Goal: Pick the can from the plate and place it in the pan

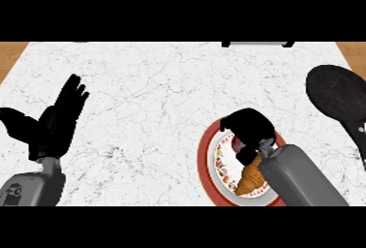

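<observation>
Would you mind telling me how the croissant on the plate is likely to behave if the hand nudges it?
The croissant lies on the plate beside the right hand, so a nudge seems possible. It looks light and would probably slide rather than roll, given its curved shape. The raised red rim might stop it.

One plate (205,160), one pan (336,94) — one croissant (250,180).

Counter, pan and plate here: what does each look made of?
Counter: white marble or look-alike stone, from its grey veining. Pan: dark matte metal, probably cast iron or nonstick; no shine. Plate: likely glazed ceramic, red rim around a white patterned centre.
</observation>
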### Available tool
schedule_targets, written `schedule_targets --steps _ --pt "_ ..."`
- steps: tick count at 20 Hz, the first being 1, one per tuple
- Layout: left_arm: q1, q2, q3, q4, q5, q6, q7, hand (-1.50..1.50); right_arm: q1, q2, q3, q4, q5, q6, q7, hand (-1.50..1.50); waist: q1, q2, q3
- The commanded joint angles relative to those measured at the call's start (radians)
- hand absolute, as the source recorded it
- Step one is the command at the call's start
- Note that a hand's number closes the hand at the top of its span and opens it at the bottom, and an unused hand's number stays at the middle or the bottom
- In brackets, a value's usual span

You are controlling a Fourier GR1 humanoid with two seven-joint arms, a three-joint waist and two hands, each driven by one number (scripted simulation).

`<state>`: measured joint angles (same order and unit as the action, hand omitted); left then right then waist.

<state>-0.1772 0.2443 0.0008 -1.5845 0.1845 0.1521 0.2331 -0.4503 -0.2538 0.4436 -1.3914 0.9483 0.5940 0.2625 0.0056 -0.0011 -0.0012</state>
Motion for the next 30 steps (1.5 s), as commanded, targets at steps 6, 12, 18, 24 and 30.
schedule_targets --steps 6,12,18,24,30 --pt "-0.059 -0.035 0.025 0.038 -0.019 -0.008 0.026 0.00 -0.040 0.007 -0.057 0.146 0.072 -0.125 -0.204 1.50 -0.005 0.002 0.001" --pt "0.034 -0.035 0.046 -0.014 -0.028 -0.048 -0.001 0.00 0.044 0.014 -0.104 0.024 0.092 -0.108 -0.199 1.50 -0.006 0.000 0.001" --pt "0.037 -0.013 0.049 -0.014 -0.039 -0.054 -0.008 0.00 0.044 0.082 -0.248 0.030 0.112 -0.231 0.024 1.50 -0.006 0.002 0.001" --pt "0.029 -0.056 0.036 0.007 -0.045 -0.037 -0.032 0.00 -0.021 0.064 -0.265 -0.077 0.253 -0.341 0.182 1.50 -0.010 -0.001 0.001" --pt "0.018 -0.033 0.059 -0.044 -0.020 -0.046 0.028 0.00 -0.078 -0.003 -0.282 -0.312 0.307 -0.273 0.236 1.50 -0.010 -0.004 0.001"
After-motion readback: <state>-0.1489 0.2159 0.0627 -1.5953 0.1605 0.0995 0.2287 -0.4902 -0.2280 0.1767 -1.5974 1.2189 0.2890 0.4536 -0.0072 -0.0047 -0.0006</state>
